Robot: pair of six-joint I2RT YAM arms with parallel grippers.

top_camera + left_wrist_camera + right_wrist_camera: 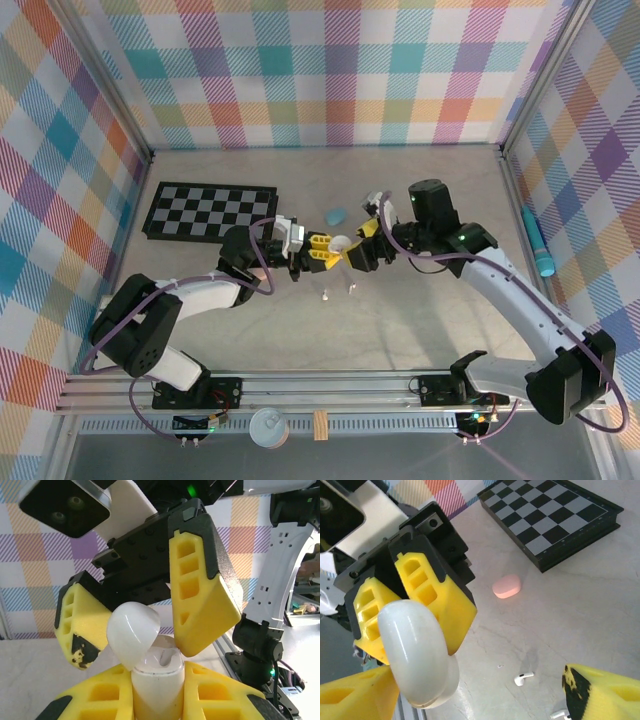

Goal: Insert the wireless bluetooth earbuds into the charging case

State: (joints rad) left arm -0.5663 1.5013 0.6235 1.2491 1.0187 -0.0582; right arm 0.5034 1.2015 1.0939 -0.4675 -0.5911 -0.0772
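My left gripper (325, 250) is shut on a white charging case (342, 244), held above the table's middle. In the left wrist view the case (157, 685) stands upright between my yellow fingers (95, 700) with its lid (132, 630) flipped open. I cannot tell if anything sits in its pale recess. My right gripper (358, 248) faces it, open, its fingers (200, 595) straddling the lid without touching. Two white earbuds (523, 678) (560, 713) lie on the table below, small specks in the top view (326, 296) (352, 289).
A folded chessboard (210, 212) lies at the back left. A light blue oval case (335, 214) rests just behind the grippers, and looks pink in the right wrist view. A teal tube (540, 245) lies by the right wall.
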